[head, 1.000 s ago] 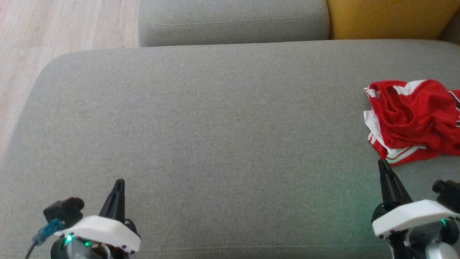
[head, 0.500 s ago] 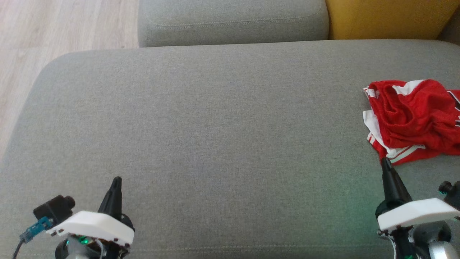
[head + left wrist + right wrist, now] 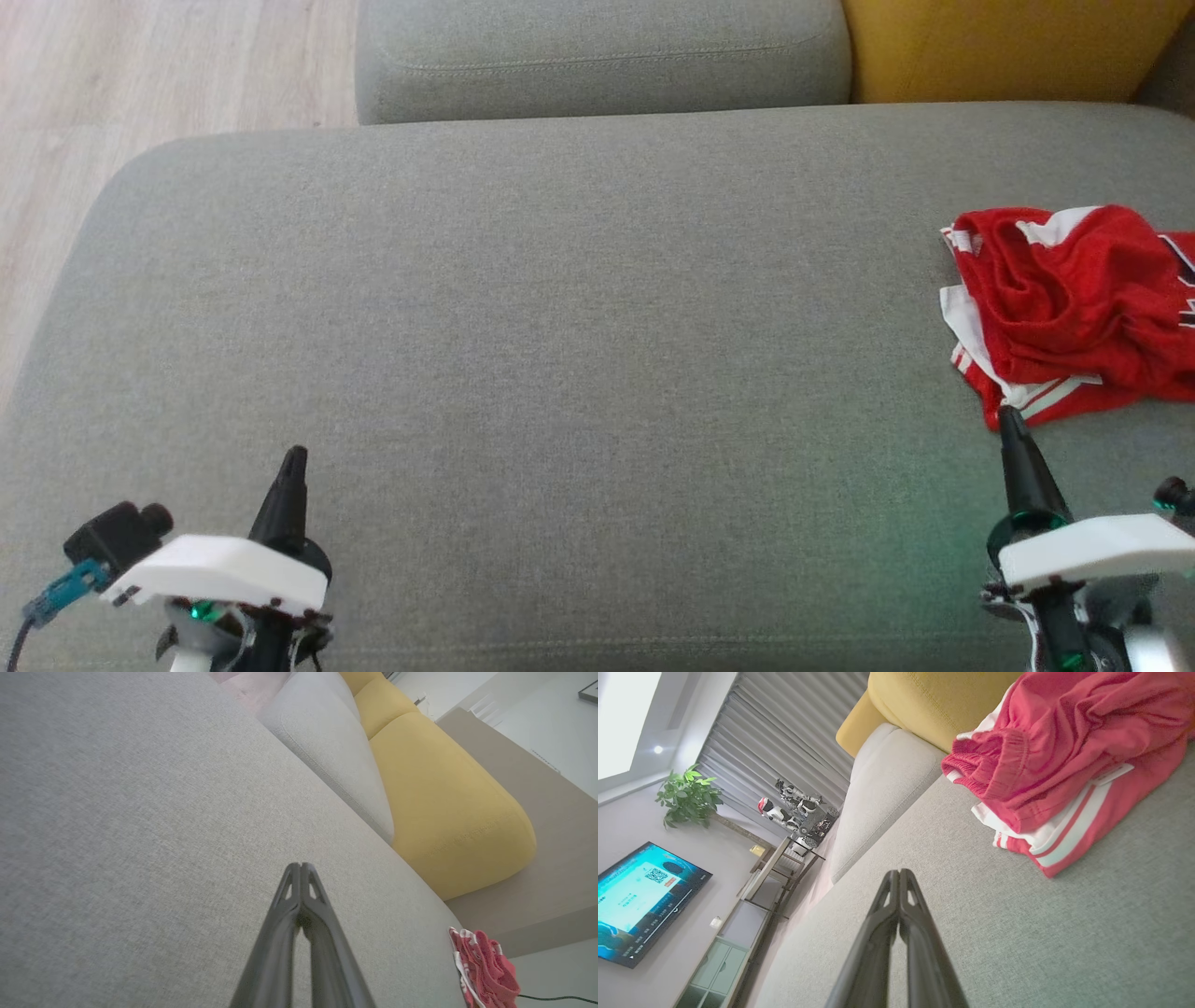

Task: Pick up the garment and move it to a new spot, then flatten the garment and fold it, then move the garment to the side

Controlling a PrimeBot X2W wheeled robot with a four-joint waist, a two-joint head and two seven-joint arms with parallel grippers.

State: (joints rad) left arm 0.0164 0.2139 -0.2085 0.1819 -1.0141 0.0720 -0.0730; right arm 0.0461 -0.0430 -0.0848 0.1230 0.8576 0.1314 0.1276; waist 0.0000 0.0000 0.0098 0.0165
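A crumpled red garment (image 3: 1074, 308) with white stripes lies in a heap on the grey sofa seat (image 3: 560, 308) at the far right, partly cut off by the head view's edge. It also shows as the garment (image 3: 1059, 756) up close and the garment (image 3: 483, 968) far off. My right gripper (image 3: 1008, 415) is shut and empty, its tip just short of the heap's near edge; in the right wrist view the right gripper (image 3: 899, 872) has its fingers pressed together. My left gripper (image 3: 294, 455) is shut and empty at the lower left, above bare cushion, fingers together as the left gripper (image 3: 300, 865).
A grey back cushion (image 3: 597, 56) and a yellow cushion (image 3: 1008, 47) stand behind the seat. Wooden floor (image 3: 140, 75) lies beyond the seat's rounded left edge. A TV (image 3: 640, 900), a cabinet and a plant (image 3: 689, 795) are across the room.
Both grippers have barely moved in the head view, staying shut. The picture has shifted slightly, so the right tip now sits closer to the garment's near edge. The garment itself lies unchanged.
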